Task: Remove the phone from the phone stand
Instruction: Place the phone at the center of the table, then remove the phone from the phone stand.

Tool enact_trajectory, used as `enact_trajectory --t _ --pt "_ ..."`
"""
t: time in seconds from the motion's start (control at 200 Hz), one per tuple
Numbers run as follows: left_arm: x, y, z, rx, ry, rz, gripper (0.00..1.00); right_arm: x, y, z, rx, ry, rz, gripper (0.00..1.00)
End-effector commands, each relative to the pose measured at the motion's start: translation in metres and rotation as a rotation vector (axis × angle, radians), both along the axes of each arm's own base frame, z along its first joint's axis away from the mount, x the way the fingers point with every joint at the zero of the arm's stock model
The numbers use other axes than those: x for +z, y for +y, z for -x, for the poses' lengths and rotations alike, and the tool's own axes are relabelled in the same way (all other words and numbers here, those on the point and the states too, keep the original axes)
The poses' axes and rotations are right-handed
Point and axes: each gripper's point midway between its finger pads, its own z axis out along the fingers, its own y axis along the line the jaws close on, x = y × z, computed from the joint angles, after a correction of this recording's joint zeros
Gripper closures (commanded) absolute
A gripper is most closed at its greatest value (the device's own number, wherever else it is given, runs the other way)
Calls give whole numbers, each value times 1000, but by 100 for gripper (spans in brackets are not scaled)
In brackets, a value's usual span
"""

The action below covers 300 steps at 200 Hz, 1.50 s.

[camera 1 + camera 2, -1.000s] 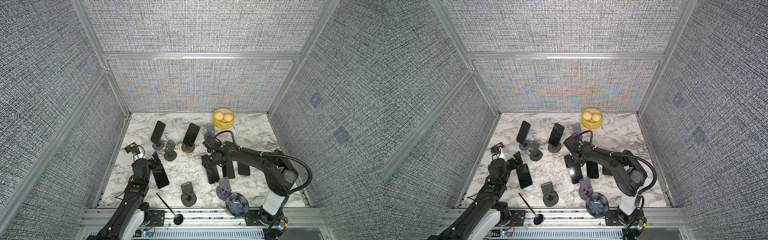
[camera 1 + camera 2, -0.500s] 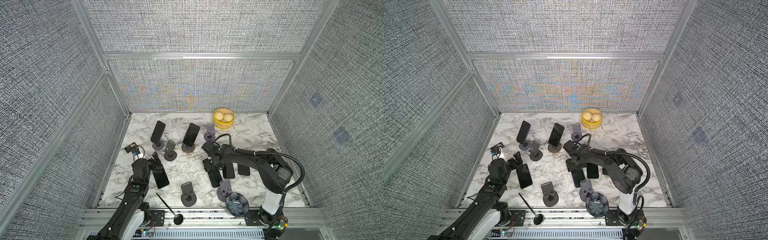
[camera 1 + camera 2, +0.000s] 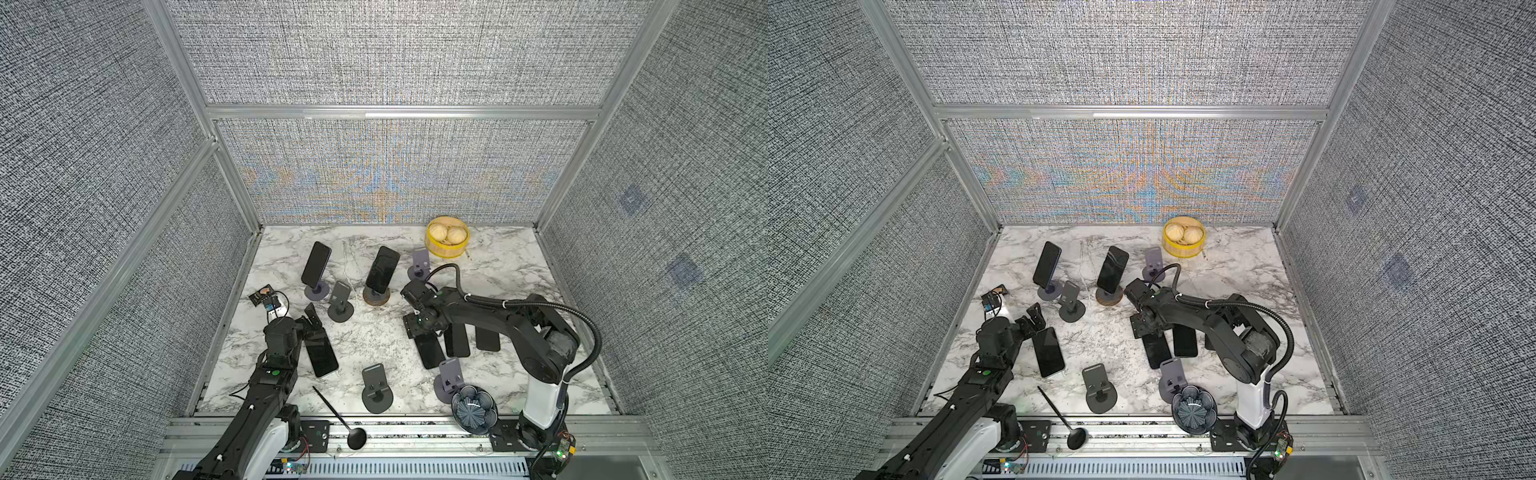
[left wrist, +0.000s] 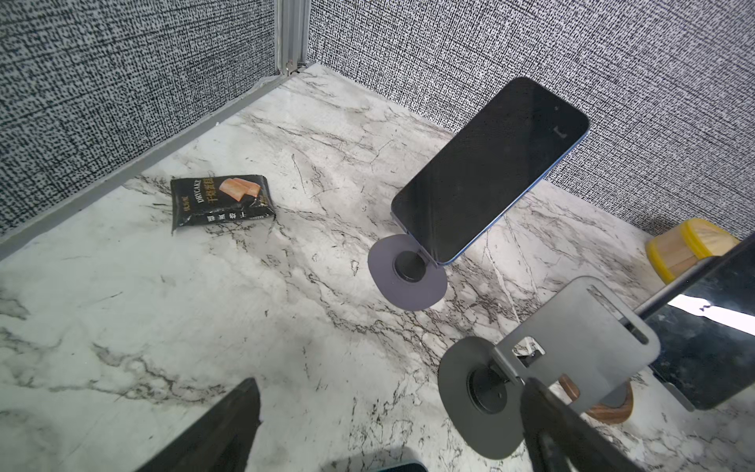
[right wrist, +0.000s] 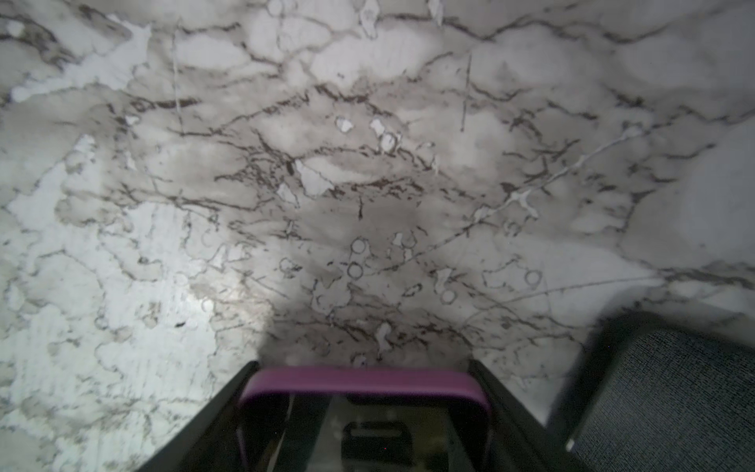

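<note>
Phone (image 3: 431, 353) is down. Over the last second the right arm has drawn back toward its base and lowered, and the phone now lies flat, or very nearly, on the marble table (image 3: 374, 328). It sits just beside two flat phones (image 3: 457, 347) and is clear of every stand; the nearest one is an empty stand (image 3: 449, 376) toward the front edge. Removal looks done for this one, and what's left is to finish letting go and back out. In the right wrist view the right gripper (image 5: 363, 364) has its fingers (image 5: 228, 392) either side of the phone's purple-edged end. They look to touch both sides, and I can't make out a gap, but they are opening to let it go. Right arm pose: elbow up near the base, forearm reaching across, wrist so low that its camera is almost on the marble. The back-left phone (image 3: 316, 266) and back-centre phone (image 3: 382, 270) are still propped on their stands, so there's likely more to do if the task covers them. Left gripper (image 4: 391, 384) is unchanged: jaws wide apart with nothing between them, hovering low by another lying phone (image 3: 322, 353).
</note>
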Motion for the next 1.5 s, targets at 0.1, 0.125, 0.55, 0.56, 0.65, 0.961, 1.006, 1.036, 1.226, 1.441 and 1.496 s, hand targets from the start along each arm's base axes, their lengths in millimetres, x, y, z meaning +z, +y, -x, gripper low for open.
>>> enact_trajectory --t 0.1,0.125,0.55,0.56,0.65,0.961,1.006,1.036,1.226,1.441,1.496 --pt "-2 1 0 6 4 -1 0 -15 0 14 4 78 -5 22" --pt "-2 1 0 4 3 -1 1 -15 0 14 3 78 -6 22" --pt "-5 -2 -3 -11 18 1 0 48 14 -6 8 -41 -89 21" --pt "-5 -2 -3 -11 18 2 1 52 14 -7 9 -49 -93 21" --pt "-4 -3 -4 -12 15 1 0 77 16 -14 17 -104 -110 20" --pt "9 -10 -5 -60 -18 2 0 161 10 -29 49 -315 -170 19" --pt "15 -12 -5 -72 -29 3 0 172 6 -30 48 -350 -173 19" --pt "18 -12 -5 -73 -34 3 0 179 4 -31 49 -374 -174 19" --pt "44 -11 0 -51 -108 69 0 216 -21 -33 13 -535 -178 19" --pt "92 -27 -2 -130 -119 109 0 234 -63 -38 -122 -710 -300 18" --pt "105 -33 -4 -162 -116 117 0 224 -77 -39 -165 -699 -324 16"
